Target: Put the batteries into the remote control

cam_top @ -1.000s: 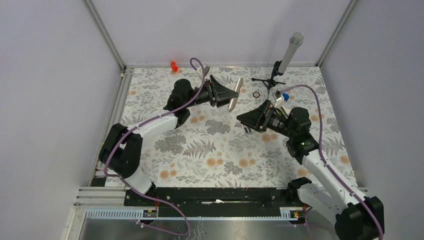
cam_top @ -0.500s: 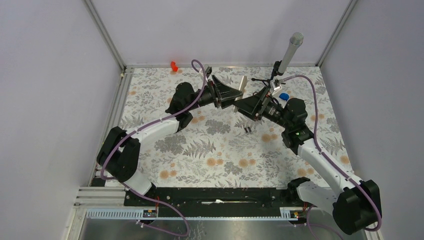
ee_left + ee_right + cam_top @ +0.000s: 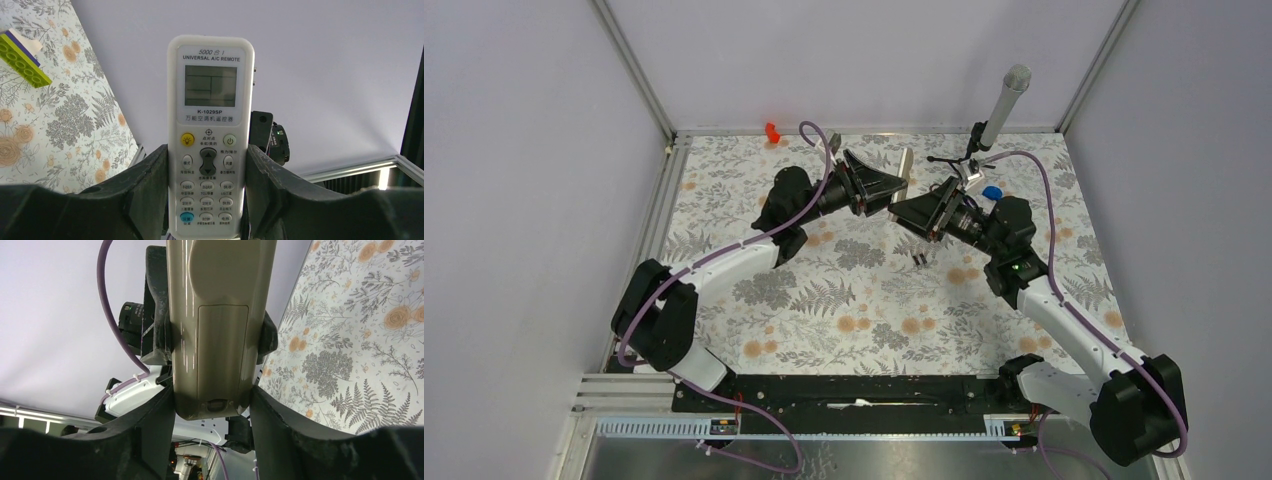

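White rectangular plastic remote control [image 3: 210, 100] held clear of the floral surface [image 3: 824, 320], toward 12 o'clock; left pincer [image 3: 205, 152] clamped across its button end. The right pincer [image 3: 212, 397] brackets the back below the battery cover [image 3: 222, 345]; it grips the remote too. Two slim dark batteries [image 3: 919, 260] lie near centre. Remote judged light, rigid and slick; best held by its long edges.

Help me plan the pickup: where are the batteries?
Top view: the batteries lie on the table, near its middle, just nearside of the right gripper.

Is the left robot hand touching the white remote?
Touching. In the left wrist view the left gripper pinches the remote control, its jaws pressed against both long edges with no gap.
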